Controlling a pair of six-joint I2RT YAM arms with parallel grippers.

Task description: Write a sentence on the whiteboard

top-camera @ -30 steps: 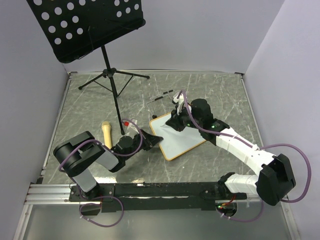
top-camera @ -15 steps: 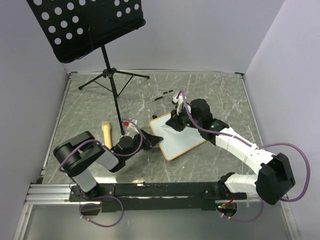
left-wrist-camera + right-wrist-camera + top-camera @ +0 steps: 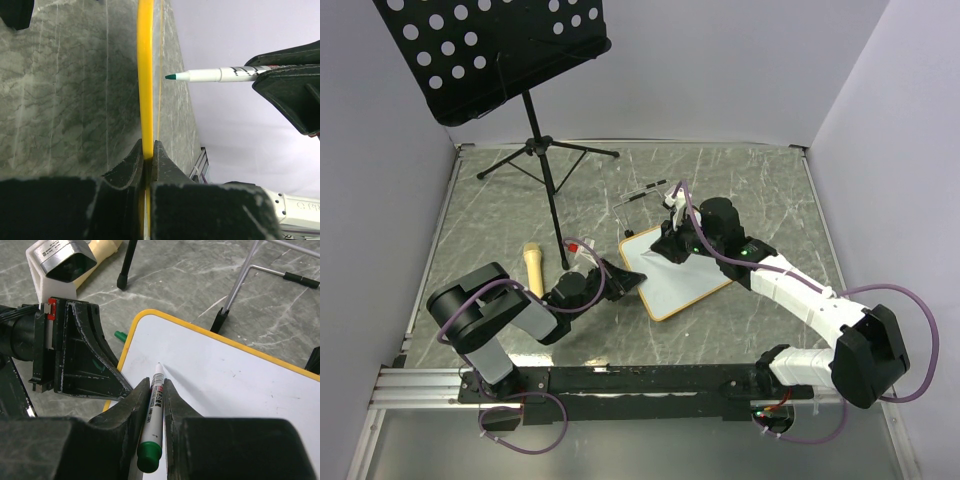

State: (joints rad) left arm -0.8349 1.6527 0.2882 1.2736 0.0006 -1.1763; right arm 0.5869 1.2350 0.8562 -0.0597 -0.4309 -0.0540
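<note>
- Left gripper [image 3: 147, 152] is closed tight on the near-left edge of the whiteboard [image 3: 682, 278], so the board is judged to be held steady above the table [image 3: 770, 190].
- The board is seen held slanted between the two arms; its surface is white with no writing, and its frame is yellowish with rounded corners.
- Right gripper [image 3: 151, 386] is clamped on a marker [image 3: 153, 412]; the uncapped green tip is pointed at the board's far-left corner and seems just off the surface.
- Writing is judged not yet begun. Next, the tip should be lowered gently to contact and then drawn across with even pressure.
</note>
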